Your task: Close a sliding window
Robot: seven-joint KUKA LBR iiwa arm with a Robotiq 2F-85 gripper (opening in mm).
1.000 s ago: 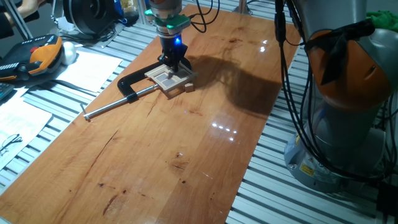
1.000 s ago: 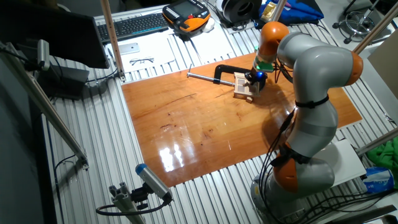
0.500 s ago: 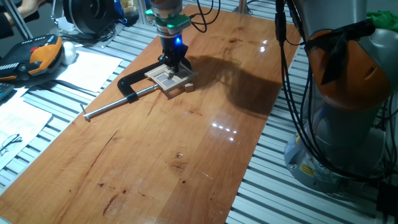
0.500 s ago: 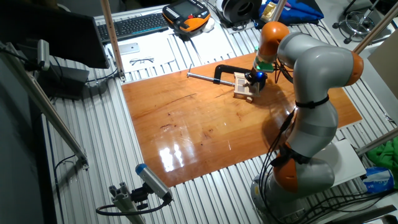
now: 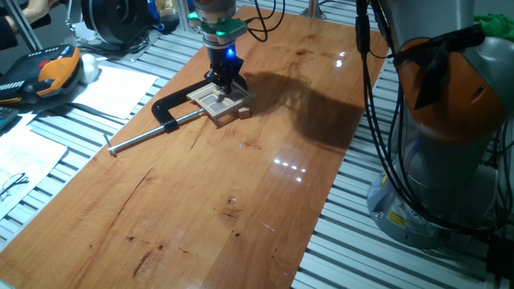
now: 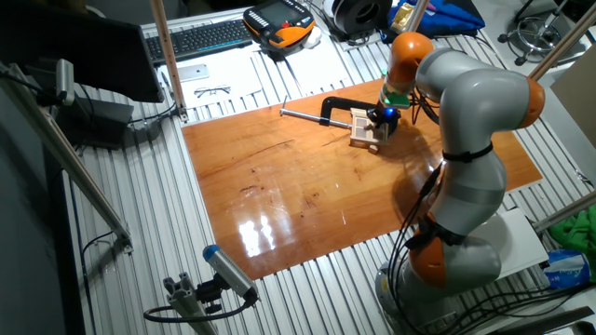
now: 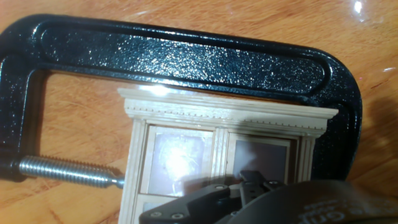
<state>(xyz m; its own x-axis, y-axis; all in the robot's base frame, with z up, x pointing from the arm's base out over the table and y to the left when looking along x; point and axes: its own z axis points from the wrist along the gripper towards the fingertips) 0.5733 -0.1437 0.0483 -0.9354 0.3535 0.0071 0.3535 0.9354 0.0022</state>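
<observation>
- The window (image 5: 217, 100) lies flat on the table (image 5: 241, 177), toward the far end, at about 11 o'clock from the table's middle in one fixed view.
- In the other fixed view the window (image 6: 364, 127) sits near the far edge, at about 1 o'clock from the table's (image 6: 307, 186) middle.
- A clamp (image 5: 178, 107) grips the window: its black bow curves around the frame, and its steel screw rod (image 5: 152, 134) runs out toward 8 o'clock almost to the table edge.
- The gripper (image 5: 224, 83) stands upright over the window, its fingertips down at the frame's 1 o'clock side; a blue light glows on its body.
- In the hand view the clamp (image 7: 186, 59) arches over the top of the window (image 7: 217, 155); the screw tip meets the frame's left edge at 9 o'clock.
- Two panes show side by side under a moulded top rail, split by a thin bar.
- The gripper's dark body (image 7: 249, 199) fills the 6 o'clock edge, just over the panes.
- The fingers are shut, but I cannot tell whether they touch the wood.
</observation>
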